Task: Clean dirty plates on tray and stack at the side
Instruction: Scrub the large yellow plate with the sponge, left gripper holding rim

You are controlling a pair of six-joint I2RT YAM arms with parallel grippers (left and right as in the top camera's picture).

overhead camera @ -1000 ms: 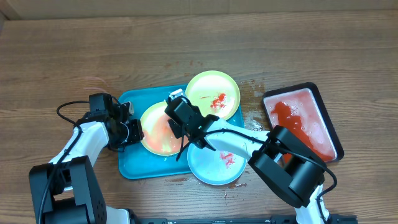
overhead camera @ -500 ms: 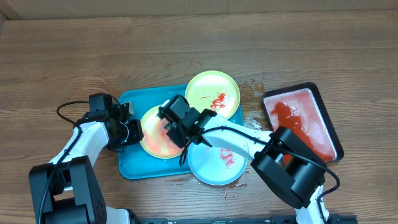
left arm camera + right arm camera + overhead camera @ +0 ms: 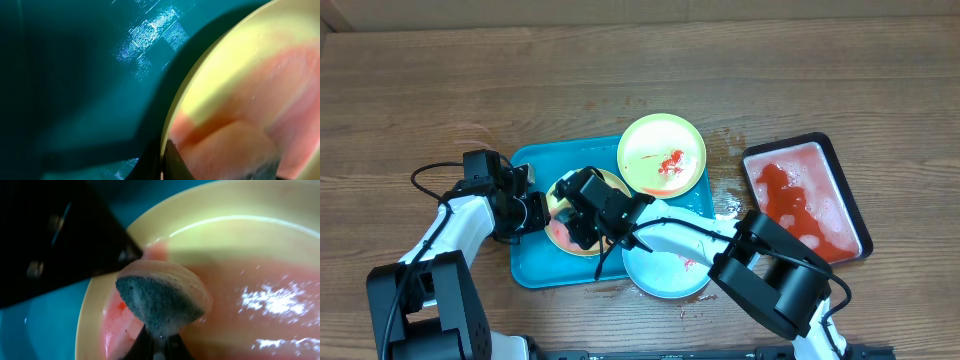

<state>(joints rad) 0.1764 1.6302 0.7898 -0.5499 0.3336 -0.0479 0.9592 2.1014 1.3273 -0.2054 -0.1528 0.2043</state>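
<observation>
Grey sponge [image 3: 160,300], clamped in right pincer [image 3: 157,342], touches plate [image 3: 250,245].

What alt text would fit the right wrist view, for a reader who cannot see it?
A dark, foamy sponge held in the right gripper presses on a yellow-green plate smeared with pink-red sauce. A turquoise tray shows at the lower left, and a blurred black shape fills the upper left.

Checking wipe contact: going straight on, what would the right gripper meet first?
The plate: the right gripper points down at it, and its sponge seems already pressed on, though depth is unclear.
</observation>
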